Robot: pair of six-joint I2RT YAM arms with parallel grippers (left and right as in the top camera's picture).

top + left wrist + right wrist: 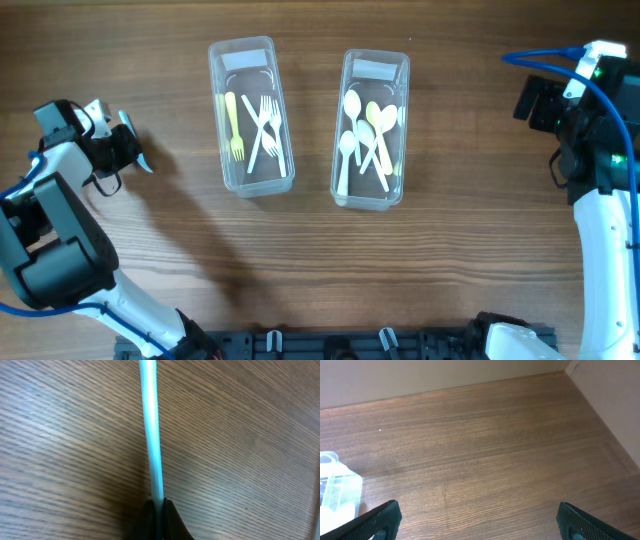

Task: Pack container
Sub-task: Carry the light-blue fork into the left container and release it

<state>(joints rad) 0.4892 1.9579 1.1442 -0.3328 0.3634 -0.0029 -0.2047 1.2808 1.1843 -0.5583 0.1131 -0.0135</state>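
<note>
Two clear plastic containers stand side by side on the wooden table. The left container (215,110) holds white and yellow forks (262,125). The right container (400,140) holds white and cream spoons (365,135). At the table's left edge my left gripper (128,148) (159,502) is shut on the thin handle of a light blue utensil (151,435), close above the wood; its head shows in the overhead view. Far to the right, my right gripper (535,100) (477,520) stands wide open with nothing between its fingers (385,517).
A corner of the spoon container (340,490) shows at the left of the right wrist view. A pale wall borders the table at the far side there. Bare wood lies between the containers and each arm.
</note>
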